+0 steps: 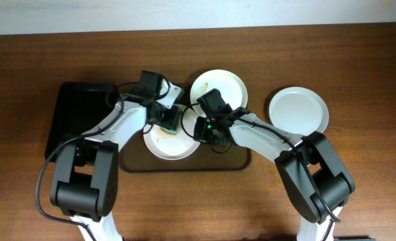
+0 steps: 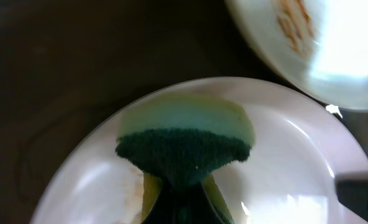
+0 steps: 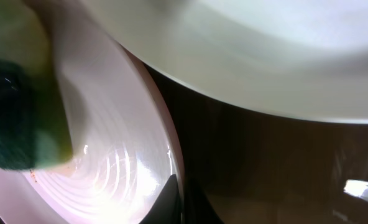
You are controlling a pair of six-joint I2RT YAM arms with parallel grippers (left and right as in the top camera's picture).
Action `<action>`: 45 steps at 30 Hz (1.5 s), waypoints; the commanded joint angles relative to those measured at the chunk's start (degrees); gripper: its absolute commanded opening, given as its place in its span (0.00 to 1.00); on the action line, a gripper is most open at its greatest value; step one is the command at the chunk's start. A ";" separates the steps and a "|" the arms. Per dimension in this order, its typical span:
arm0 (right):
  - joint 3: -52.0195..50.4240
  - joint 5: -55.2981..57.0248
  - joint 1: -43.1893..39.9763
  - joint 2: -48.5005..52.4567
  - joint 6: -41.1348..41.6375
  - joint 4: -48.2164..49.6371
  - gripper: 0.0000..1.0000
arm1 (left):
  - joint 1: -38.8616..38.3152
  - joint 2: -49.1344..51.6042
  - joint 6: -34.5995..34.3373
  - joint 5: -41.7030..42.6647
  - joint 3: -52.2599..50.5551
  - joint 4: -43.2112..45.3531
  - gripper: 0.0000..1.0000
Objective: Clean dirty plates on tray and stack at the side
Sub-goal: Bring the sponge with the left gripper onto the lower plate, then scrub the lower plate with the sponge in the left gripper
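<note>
Item: streaked plate on the tray, rim pinched by my right gripper, left gripper clenched on a sponge pressed into it; risk, I judge: hard scrubbing levers the rim loose, knocking the neighbouring plate.

Left arm: extends from the base at the near left edge, with the forearm angled inward toward the table centre.
Left wrist: bent, pointing the gripper down and toward the right arm.
Left gripper: clamped on a sponge, jaws nearly together; the sponge is pressed flat on a plate.
Right arm: extends from the base at the near right edge, with the forearm angled inward and low.
Right wrist: tilted down, level with the left gripper.
Right gripper: pinched on the right rim of the same plate; the wrist view shows one dark fingertip at the rim.
Spacing: the grippers are near each other, side by side.
</note>
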 commanded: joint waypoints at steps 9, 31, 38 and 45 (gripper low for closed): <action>0.87 -0.94 0.15 0.96 -0.59 0.17 0.04 | 12.37 1.38 -10.23 12.22 -0.20 -14.56 0.01; 0.87 -0.92 0.15 0.96 -0.59 0.17 0.04 | 6.78 1.36 0.37 -9.44 -1.62 -17.90 0.01; 0.87 -0.94 0.13 0.96 -0.59 0.17 0.04 | 5.86 1.36 0.37 -10.97 -1.62 -5.44 0.01; 0.87 -0.92 0.13 0.96 -0.79 0.17 0.04 | 3.39 1.38 0.37 -10.84 -1.62 8.04 0.01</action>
